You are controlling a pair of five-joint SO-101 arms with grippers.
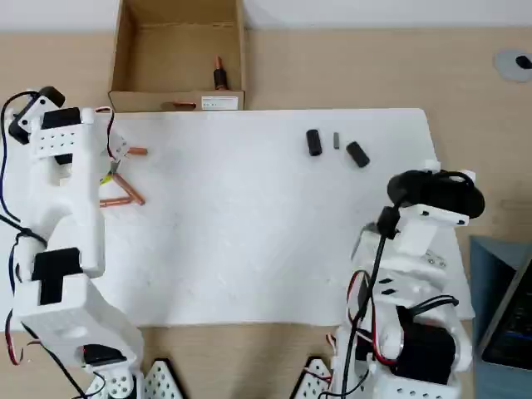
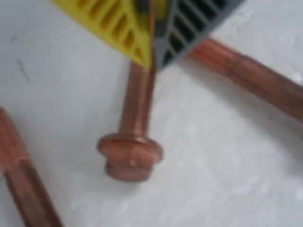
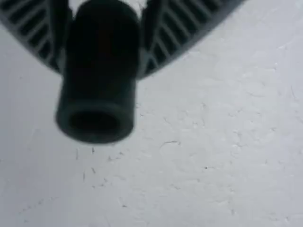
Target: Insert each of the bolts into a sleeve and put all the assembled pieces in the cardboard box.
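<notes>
1. A light wooden tabletop (image 1: pixel 465 75) is spanning the high view, lying bare along the upper band and the right margin of the frame.
2. A white mat (image 1: pixel 249 249) is covering the tabletop's middle; in the right wrist view its surface is showing fine scratches and specks.
3. A pale strip (image 1: pixel 374 12) is running along the top edge of the frame, beyond the tabletop's far side.
4. A grey round disc (image 1: pixel 513 64) is lying on the wood at the upper right edge.
5. A dark slatted object (image 1: pixel 509 307) is poking in at the lower right edge.
6. Soft, even light is falling over everything, casting only faint shadows.
</notes>
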